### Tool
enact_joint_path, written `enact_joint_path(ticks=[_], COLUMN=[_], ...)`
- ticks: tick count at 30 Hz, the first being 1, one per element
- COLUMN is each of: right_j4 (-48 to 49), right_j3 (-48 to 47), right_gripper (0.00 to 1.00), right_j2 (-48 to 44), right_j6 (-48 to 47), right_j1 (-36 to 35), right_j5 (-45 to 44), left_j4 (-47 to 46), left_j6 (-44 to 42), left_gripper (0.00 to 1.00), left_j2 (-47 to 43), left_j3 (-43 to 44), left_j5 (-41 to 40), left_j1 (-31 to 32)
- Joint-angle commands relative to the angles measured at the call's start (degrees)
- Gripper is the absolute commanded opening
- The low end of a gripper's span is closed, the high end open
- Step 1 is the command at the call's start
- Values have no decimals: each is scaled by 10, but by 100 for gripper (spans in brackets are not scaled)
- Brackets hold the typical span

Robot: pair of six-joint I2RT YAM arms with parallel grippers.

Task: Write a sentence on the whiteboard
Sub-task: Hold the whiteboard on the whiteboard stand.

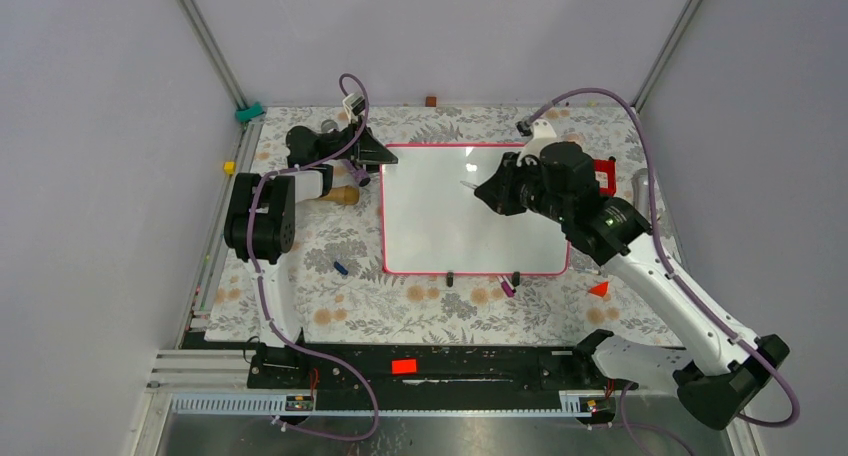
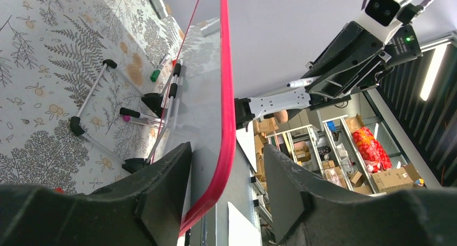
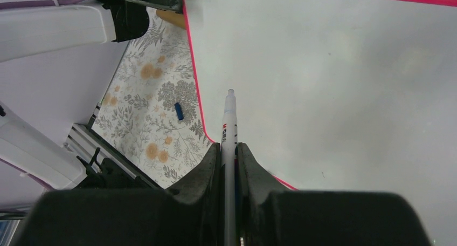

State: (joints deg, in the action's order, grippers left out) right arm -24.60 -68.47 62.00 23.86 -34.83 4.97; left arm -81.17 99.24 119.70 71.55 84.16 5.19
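Right wrist: right gripper (image 3: 229, 150) clamps marker (image 3: 230, 122); left gripper (image 2: 226, 151) straddles whiteboard (image 2: 207, 84).

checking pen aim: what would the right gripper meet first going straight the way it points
Likely the whiteboard, its blank face touched first by the pen the right gripper holds; the gap is unclear.

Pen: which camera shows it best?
The right wrist view: the pen sits big in the middle, pinched by the right pincer. The top view shows a tiny white sliver; the left wrist view shows it small.
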Motion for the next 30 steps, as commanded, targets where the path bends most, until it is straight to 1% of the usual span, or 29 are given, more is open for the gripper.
enact_joint_path(ticks=[1, 4, 5, 6, 11, 18, 21, 30], right_j4=[41, 41, 42, 44, 52, 46, 46, 46], right_j3=[-44, -67, -75, -82, -115, -160, -170, -175], right_gripper=[0, 0, 0, 0, 0, 0, 0, 0], right_j2=[36, 70, 81, 91, 132, 182, 196, 202], right_j6=[-5, -12, -13, -14, -19, -35, -38, -39], right_j1=[-47, -79, -88, -94, -114, -139, -149, -160], right_j5=[-36, -73, -83, -88, -103, -137, -145, -158], left_j4=[-33, -35, -35, -35, -35, -34, -34, -35], left_j6=[-4, 8, 7, 6, 7, 12, 12, -6], left_gripper=[48, 37, 28, 25, 23, 10, 0, 0], left_j2=[-20, -14, -15, -17, -15, -7, -8, -10], left_j3=[10, 17, 16, 17, 20, 22, 23, 16], left_j5=[9, 10, 12, 15, 20, 19, 18, 15], left_j1=[2, 2, 1, 1, 0, -10, -14, -15])
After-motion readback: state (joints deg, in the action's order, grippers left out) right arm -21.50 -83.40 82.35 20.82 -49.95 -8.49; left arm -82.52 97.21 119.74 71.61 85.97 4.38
